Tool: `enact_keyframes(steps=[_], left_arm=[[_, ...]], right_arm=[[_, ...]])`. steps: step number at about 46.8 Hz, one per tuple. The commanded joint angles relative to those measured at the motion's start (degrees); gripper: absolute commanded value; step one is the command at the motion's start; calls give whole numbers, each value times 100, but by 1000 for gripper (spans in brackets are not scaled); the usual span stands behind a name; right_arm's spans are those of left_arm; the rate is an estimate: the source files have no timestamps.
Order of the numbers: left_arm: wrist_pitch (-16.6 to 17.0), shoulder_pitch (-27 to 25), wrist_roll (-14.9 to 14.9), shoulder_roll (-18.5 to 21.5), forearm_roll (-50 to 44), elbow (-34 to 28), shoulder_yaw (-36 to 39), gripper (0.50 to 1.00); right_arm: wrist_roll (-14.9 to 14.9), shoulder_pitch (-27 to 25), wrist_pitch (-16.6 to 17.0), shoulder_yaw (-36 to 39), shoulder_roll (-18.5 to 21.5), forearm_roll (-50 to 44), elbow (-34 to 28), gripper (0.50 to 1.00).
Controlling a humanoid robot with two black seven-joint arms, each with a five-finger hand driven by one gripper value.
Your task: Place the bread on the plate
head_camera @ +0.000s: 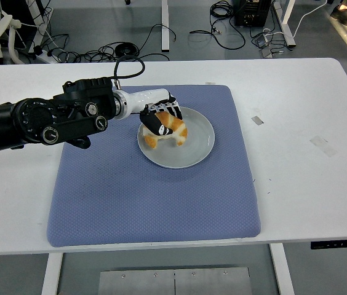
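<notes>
**Bread held over the plate by the left robot hand**

One piece of bread (170, 128), one plate (198, 144), one blue mat (155, 196) and one white desk (303, 178) are counted. One robot arm is seen, entering from the left; the right arm is not shown. Two small pieces of tape (258, 119) are stuck to the desk well to the right of the robot hand, the second lying farther right still. No brand, label or readable writing can be made out on any of these things.

The left robot hand (159, 118) is closed around the bread, its black-and-white fingers (168, 110) curled over the top and left side of the golden-brown roll. The bread is found directly under and within that grip, its lower right part left uncovered by the fingers. It is positioned over the left part of the pale grey plate, at or just above the plate's surface; whether contact is made cannot be told. The plate extends to the right of and below the robot hand and is set on the upper middle of the mat, which is spread on the desk. Cables are seen on the floor beyond the desk's far edge.
</notes>
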Motion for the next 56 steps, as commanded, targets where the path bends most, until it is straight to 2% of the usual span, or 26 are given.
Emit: enact_keyframes(steps=[1,8,13,18,32,50,56], left_arm=[[-1,1,-1,-20,0,1,6,664],[-1,1,-1,-29,-9,1,6,736],[-1,1,-9,-38,-9,1,-3,767],[-1,36,-9,-38,-9,1,-3,790],[8,36,-9,-38,-9,1,-21,807],[26,-70,-9,24,-105,44,-108,937],[34,-104,-9,41,-158,79,-205,949]], right_arm=[[0,0,0,0,0,9,0,1000],[0,0,0,0,0,1,0,1000],[0,0,0,0,0,1,0,1000],[0,0,0,0,0,1,0,1000],[0,0,0,0,0,1,0,1000],[0,0,0,0,0,1,0,1000],[0,0,0,0,0,1,0,1000]])
